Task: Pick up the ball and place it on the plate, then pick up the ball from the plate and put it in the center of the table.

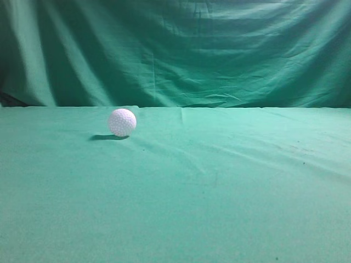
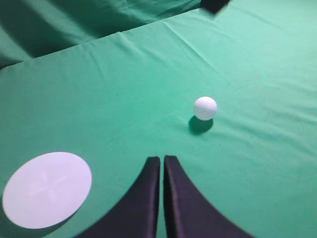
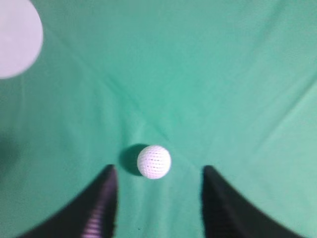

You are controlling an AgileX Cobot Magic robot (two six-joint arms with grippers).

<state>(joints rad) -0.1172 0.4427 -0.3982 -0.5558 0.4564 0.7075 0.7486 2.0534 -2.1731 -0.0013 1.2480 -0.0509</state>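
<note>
The small white dimpled ball [image 1: 122, 122] rests on the green-cloth table [image 1: 219, 186], left of middle in the exterior view. It also shows in the left wrist view [image 2: 205, 108] and the right wrist view [image 3: 154, 161]. The white round plate [image 2: 47, 189] lies flat at the lower left of the left wrist view and at the top left corner of the right wrist view [image 3: 15, 39]. My left gripper [image 2: 162, 159] is shut and empty, short of the ball. My right gripper [image 3: 159, 171] is open, its fingers either side of the ball and a little short of it, not touching. Neither gripper shows in the exterior view.
A draped green cloth backdrop [image 1: 175, 49] hangs behind the table's far edge. A dark object [image 2: 215, 5] sits at the top edge of the left wrist view.
</note>
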